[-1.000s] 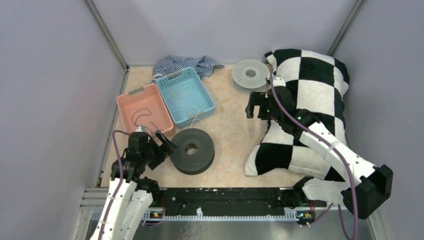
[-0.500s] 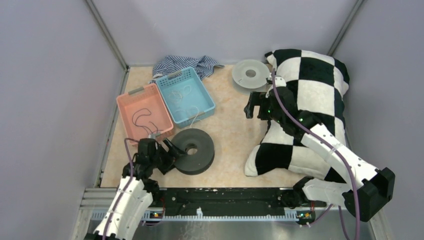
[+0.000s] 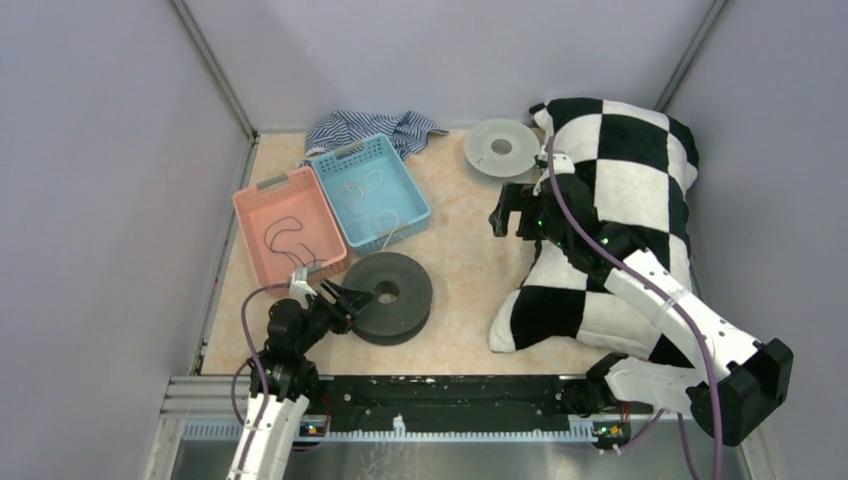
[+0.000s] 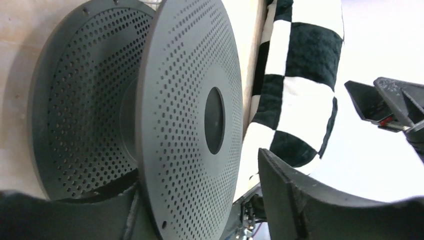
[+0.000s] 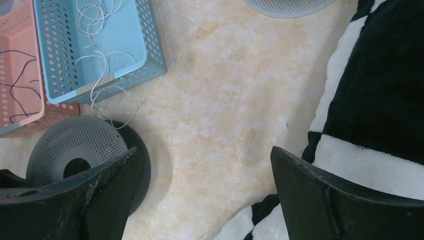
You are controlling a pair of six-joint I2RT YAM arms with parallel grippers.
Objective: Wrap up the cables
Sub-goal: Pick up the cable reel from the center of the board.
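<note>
**Reaching for the dark spool with open jaws**

Bending low from its base, the left arm stretches toward the dark spool (image 3: 392,295); the left gripper (image 3: 343,297) is at the spool's left rim with its jaws apart; in the left wrist view the edge of the spool's top disc sits in the gap between the two fingers (image 4: 300,200), and I cannot tell if either one touches it; the right arm reaches far out, right of the spool, over the checked pillow (image 3: 620,190); the right gripper (image 3: 507,215) hangs over the table, behind and right of the spool, jaws wide apart and holding nothing; both cables lie outside the jaws, in baskets behind the spool; the white cable (image 3: 365,185) lies in the blue basket (image 3: 415,195), just behind the spool; its loose loops run along the basket's long way, and one end hangs over the near wall and points at the spool, close to its rim; the black cable (image 3: 282,232) lies in a loose curl in the pink basket (image 3: 300,200), behind and left of the spool; I cannot tell which way it points
</note>
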